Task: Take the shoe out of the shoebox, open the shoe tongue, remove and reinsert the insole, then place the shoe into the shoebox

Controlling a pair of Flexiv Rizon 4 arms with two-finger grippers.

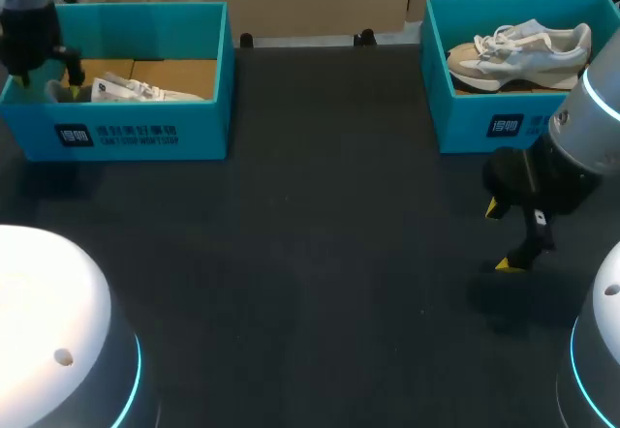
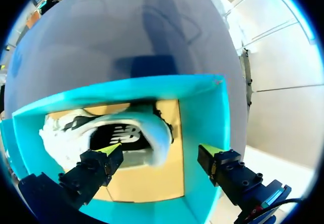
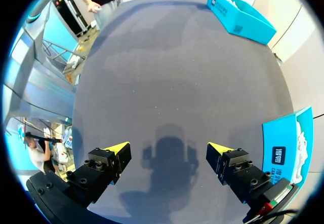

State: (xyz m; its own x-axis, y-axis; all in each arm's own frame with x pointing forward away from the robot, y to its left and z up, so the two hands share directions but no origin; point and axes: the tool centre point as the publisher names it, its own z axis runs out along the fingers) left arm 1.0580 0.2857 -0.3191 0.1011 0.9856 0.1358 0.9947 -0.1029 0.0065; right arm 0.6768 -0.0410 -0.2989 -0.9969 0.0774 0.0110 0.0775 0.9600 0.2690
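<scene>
- From above, I counted two teal boxes at the table's [image 1: 320, 254] far edge, with one shoe in each. The white shoe [image 1: 145, 90] lay in the left shoebox [image 1: 145, 133], its long axis along the box's length. The beige shoe [image 1: 523, 52] lay the same way in the right shoebox [image 1: 484, 123]. The left arm [image 1: 29, 31] hung over the left box's outer end, by far the nearer to the white shoe. The right gripper [image 1: 501, 236] hovered over bare table in front of the right box, fingers apart and holding nothing.
- At the left wrist, the left gripper [image 2: 161, 153] stood spread wide above the box, clamped on nothing. The white shoe lay just beneath and ahead, lengthwise along the line from finger to finger. One tip was over its opening and the other near the box's end wall.
- At the right wrist, only tabletop lay under the open fingers, with the right shoebox just beside them.
</scene>
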